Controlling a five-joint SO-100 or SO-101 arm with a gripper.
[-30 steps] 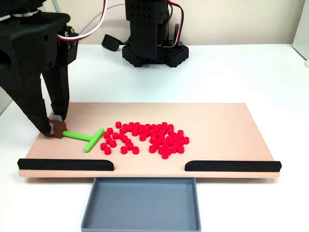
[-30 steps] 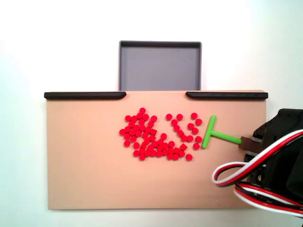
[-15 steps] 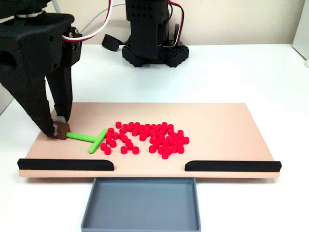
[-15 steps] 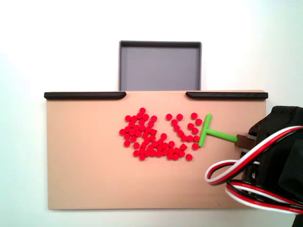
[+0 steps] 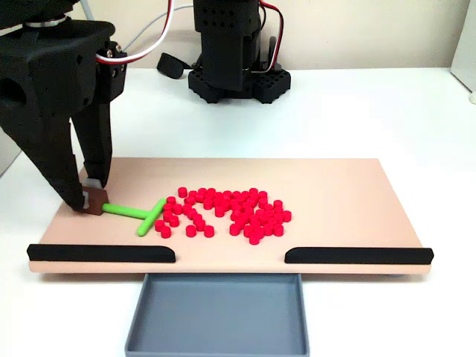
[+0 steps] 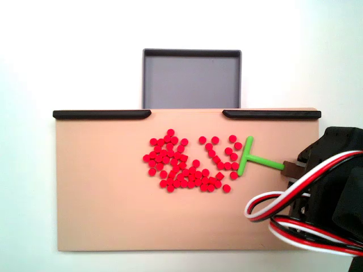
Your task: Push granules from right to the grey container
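Dozens of red granules (image 5: 227,212) sit in a loose pile on the beige board (image 5: 342,193), roughly centre in the front fixed view. Going left to right there: the black gripper (image 5: 88,199) hangs over the board's left end, its two fingers closed onto a small brown block (image 5: 94,201) – the handle end of the green T-shaped stick (image 5: 137,213). The stick's shaft runs right from the block, lying on the board, and its crossbar touches the leftmost granules of the pile. Right of the pile the board is bare. Along the front edge are two black strips (image 5: 102,253) (one left, one right) with a gap between them, and the grey container (image 5: 216,312) sits just below that gap, butted against the board, with no granules inside.

Top-down fixed view, left to right: bare board (image 6: 96,192), then the granules (image 6: 190,164) spread mid-board, then the stick's crossbar (image 6: 245,156) touching the pile's right edge, shaft pointing right to the brown block (image 6: 290,167), then the black arm with red-white-black cables (image 6: 283,209) at the right end. The fingers are mostly hidden under the arm body here – the grip on the block is only partly visible. The grey container (image 6: 191,79) lies beyond the far edge, between the two strips (image 6: 102,114), well apart from the granules.
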